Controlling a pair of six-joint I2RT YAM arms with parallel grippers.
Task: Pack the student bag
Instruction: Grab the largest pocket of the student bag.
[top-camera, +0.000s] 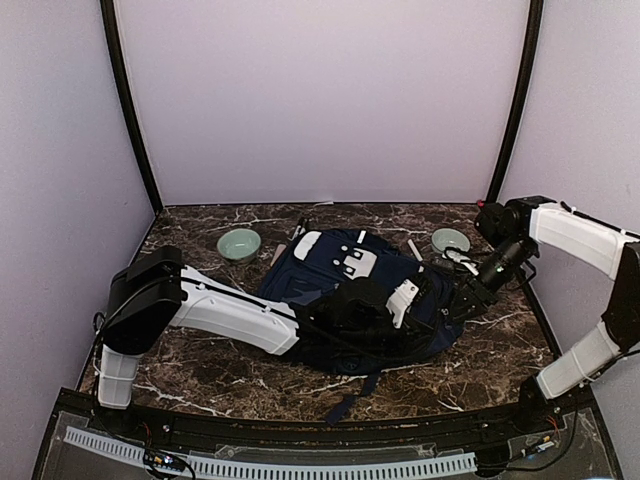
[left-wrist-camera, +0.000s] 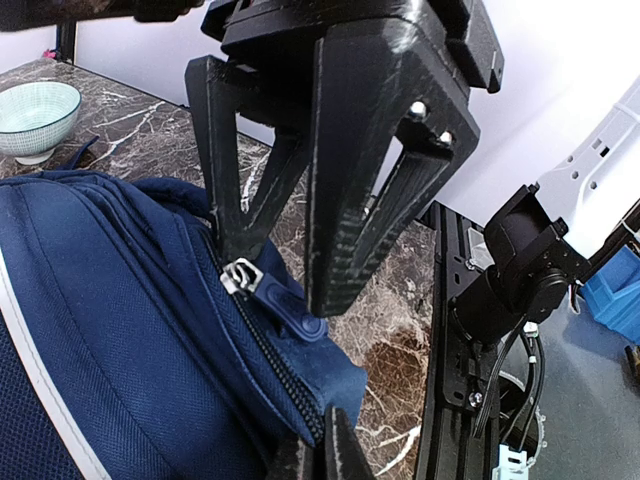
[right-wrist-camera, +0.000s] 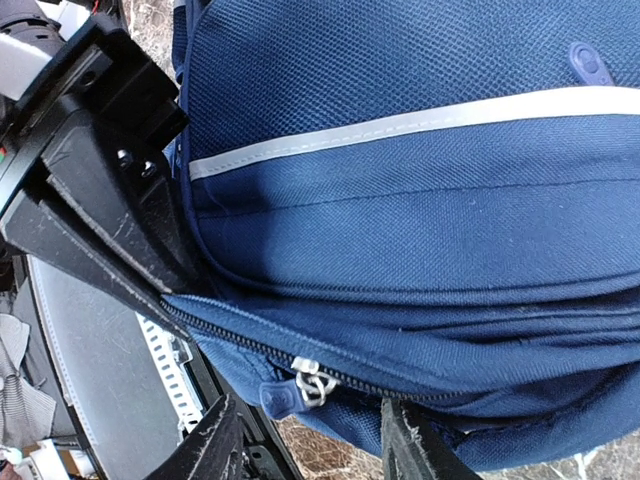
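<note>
Left hand (left-wrist-camera: 282, 284) tight on student bag (left-wrist-camera: 120, 330) zip line; right hand (right-wrist-camera: 308, 415) half-open astride zip pull (right-wrist-camera: 283, 394)

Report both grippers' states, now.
Left gripper: closed, pinching the edge of the student bag.
Right gripper: open, fingers either side of the zipper pull, not gripping it.

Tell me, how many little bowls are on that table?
2: the left bowl by the backpack's far left corner, the right bowl by its far right corner; others could be hidden under it.
</note>
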